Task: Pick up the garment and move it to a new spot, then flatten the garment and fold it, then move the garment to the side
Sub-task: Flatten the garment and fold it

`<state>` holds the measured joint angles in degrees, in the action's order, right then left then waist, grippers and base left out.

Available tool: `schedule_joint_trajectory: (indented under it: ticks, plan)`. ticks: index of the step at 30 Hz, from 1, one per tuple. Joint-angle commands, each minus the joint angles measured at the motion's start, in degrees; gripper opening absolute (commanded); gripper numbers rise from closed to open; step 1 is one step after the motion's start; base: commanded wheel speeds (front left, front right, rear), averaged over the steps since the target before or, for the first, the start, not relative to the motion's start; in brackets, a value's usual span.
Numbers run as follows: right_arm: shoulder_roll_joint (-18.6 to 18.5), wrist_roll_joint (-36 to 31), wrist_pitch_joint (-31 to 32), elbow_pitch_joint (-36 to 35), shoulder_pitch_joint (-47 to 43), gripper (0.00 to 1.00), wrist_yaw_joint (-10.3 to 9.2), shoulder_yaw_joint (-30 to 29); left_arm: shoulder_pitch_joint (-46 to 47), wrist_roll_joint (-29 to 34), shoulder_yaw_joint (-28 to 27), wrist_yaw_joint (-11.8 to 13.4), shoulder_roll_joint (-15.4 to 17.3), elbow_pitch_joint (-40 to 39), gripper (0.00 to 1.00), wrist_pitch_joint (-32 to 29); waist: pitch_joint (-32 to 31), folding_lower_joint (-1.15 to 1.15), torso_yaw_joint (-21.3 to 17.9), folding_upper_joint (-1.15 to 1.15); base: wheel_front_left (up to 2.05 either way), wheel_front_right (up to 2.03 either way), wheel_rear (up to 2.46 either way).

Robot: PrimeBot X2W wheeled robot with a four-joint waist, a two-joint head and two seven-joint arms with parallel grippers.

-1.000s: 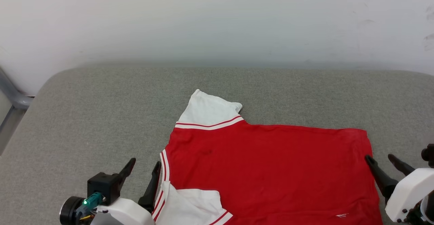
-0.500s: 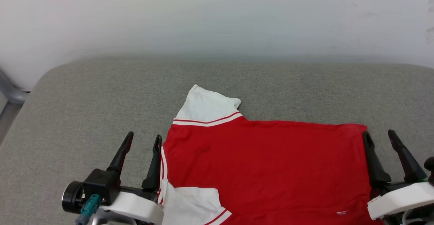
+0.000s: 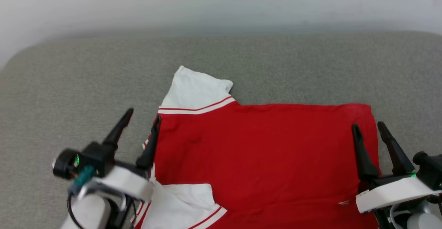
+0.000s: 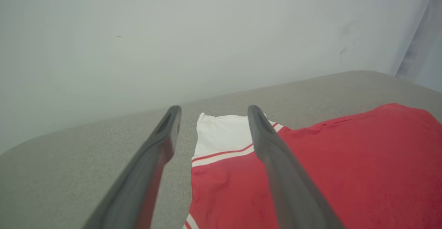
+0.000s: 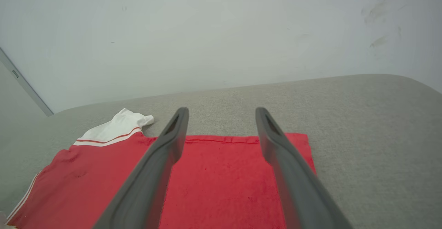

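Currently the garment (image 3: 262, 153) lies spread flat on the grey fabric surface (image 3: 69, 84), with one white sleeve (image 3: 193, 91) pointing toward the wall (image 3: 221, 1). The left gripper (image 3: 144, 115) hovers at its left edge and the right gripper (image 3: 367, 125) at its right edge. The fingers of both are spread apart and empty.

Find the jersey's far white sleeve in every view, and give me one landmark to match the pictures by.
Head view: the far white sleeve lies left of centre, just above the red body.
Left wrist view: the sleeve sits near the centre, slightly below mid-height.
Right wrist view: the sleeve is left of centre, around mid-height.
Shared landmark: the red-white seam trim at the sleeve's base.
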<state>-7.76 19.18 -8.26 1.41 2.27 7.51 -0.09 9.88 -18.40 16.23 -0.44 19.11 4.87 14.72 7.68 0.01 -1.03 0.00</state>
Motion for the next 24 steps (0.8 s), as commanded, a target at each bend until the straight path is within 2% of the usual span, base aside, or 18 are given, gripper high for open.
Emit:
schedule_joint_trajectory:
  ticks: [1,5,11,16,21,24]
  plan:
    - [0.1,0.0,-0.1,-0.2,0.9,1.0,-0.05,0.1,2.3,0.2,-0.1,-0.6,0.7,0.6,1.0,-0.5,2.4,-0.01,-1.7,0.0,0.0,0.0,0.0]
    - [-0.1,0.0,0.1,-0.9,2.6,1.0,-0.05,0.6,11.7,0.5,0.8,-3.3,3.0,4.0,1.0,-6.0,5.7,-0.01,-3.2,0.0,0.0,0.0,0.0]
    - [0.0,-0.2,0.7,-2.9,5.0,1.0,-0.05,0.9,26.9,-2.4,3.8,-6.5,6.2,8.7,1.0,-20.0,10.5,-0.01,-4.9,0.0,0.0,0.0,0.0]
    - [0.3,-0.2,0.9,-4.6,6.8,1.0,-0.05,1.3,38.1,-5.6,8.3,-7.0,10.1,13.0,1.0,-31.0,14.3,-0.01,-6.4,0.0,0.0,0.0,0.0]
    - [0.7,-0.3,0.9,-5.6,8.0,1.0,-0.05,1.8,45.7,-13.0,14.7,-7.0,14.0,16.4,1.0,-42.5,17.4,-0.01,-7.9,0.0,0.0,0.0,0.0]
    - [0.9,-0.2,0.9,-6.0,8.7,1.0,-0.05,2.0,49.0,-16.4,17.1,-7.0,16.1,17.6,1.0,-46.4,19.1,-0.01,-8.8,0.0,0.0,0.0,0.0]
